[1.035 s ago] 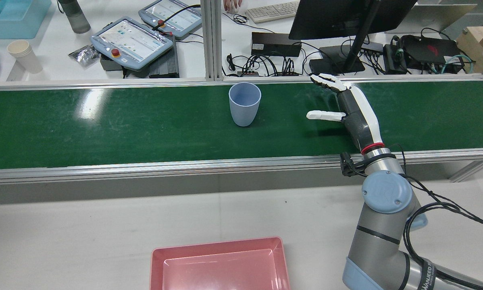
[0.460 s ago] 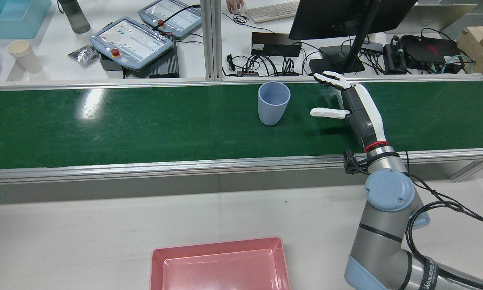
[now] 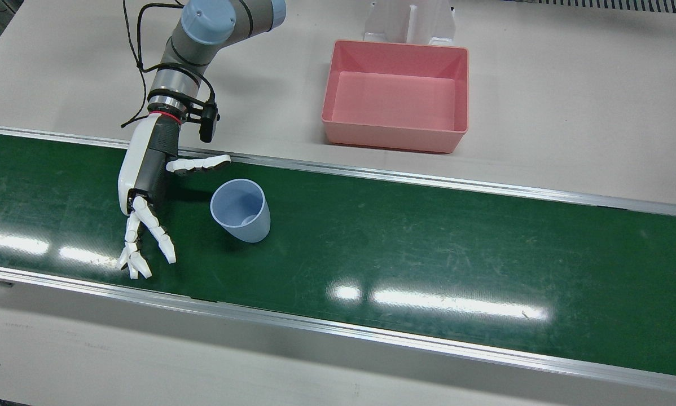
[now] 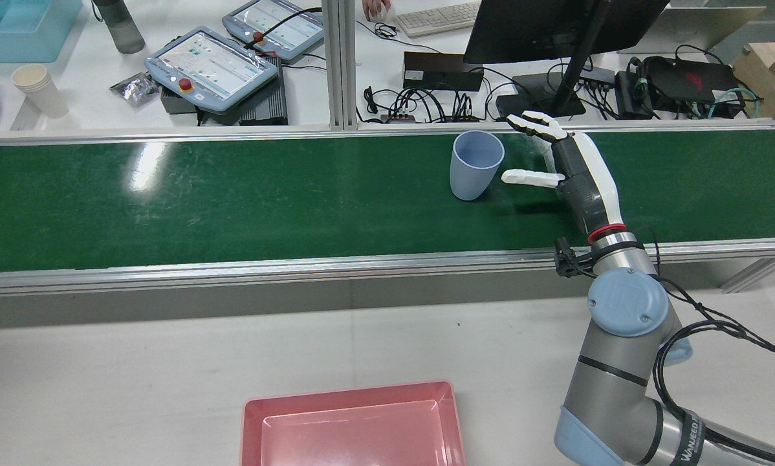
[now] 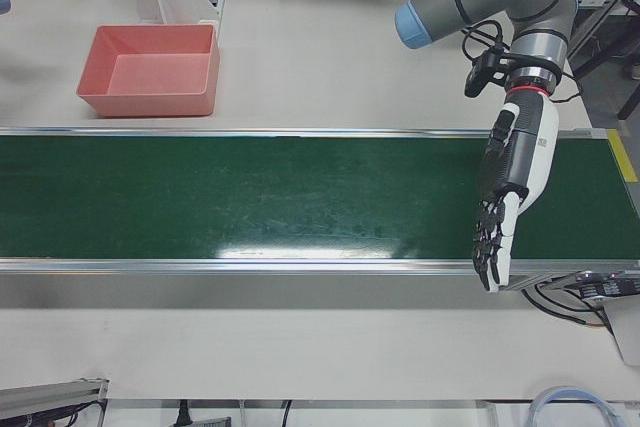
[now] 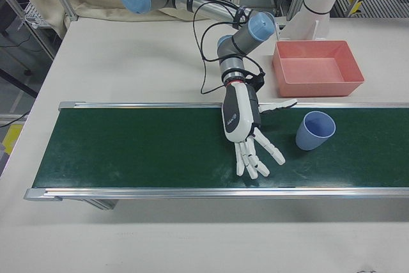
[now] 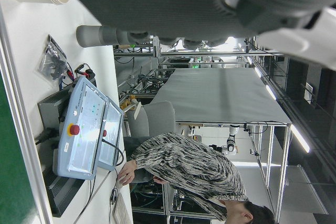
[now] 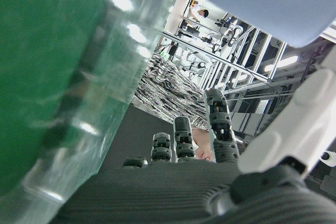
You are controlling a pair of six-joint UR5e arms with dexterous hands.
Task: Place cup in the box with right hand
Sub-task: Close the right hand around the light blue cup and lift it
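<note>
A light blue cup (image 4: pixel 475 165) stands upright on the green belt (image 4: pixel 232 200), open end up. My right hand (image 4: pixel 572 171) hovers just to its right in the rear view, open, palm facing the cup, thumb tip close to the cup's side. From the front, the cup (image 3: pixel 241 211) sits beside the right hand (image 3: pixel 146 192), with a small gap to the palm. The right-front view shows the same cup (image 6: pixel 315 130) and right hand (image 6: pixel 243 126). The pink box (image 3: pixel 394 135) lies empty on the table behind the belt. My left hand (image 5: pixel 515 167) hangs open over the belt's other end.
Aluminium rails (image 4: pixel 297 265) run along both sides of the belt. Beyond the far rail are teach pendants (image 4: pixel 209 65), cables, a monitor (image 4: pixel 556 26) and a stack of paper cups (image 4: pixel 38 87). A person sits at the desk in the left hand view (image 7: pixel 189 166).
The cup has travelled right along the belt, from mid-belt to just in front of my right hand. The right hand has shifted slightly right and stayed open.
</note>
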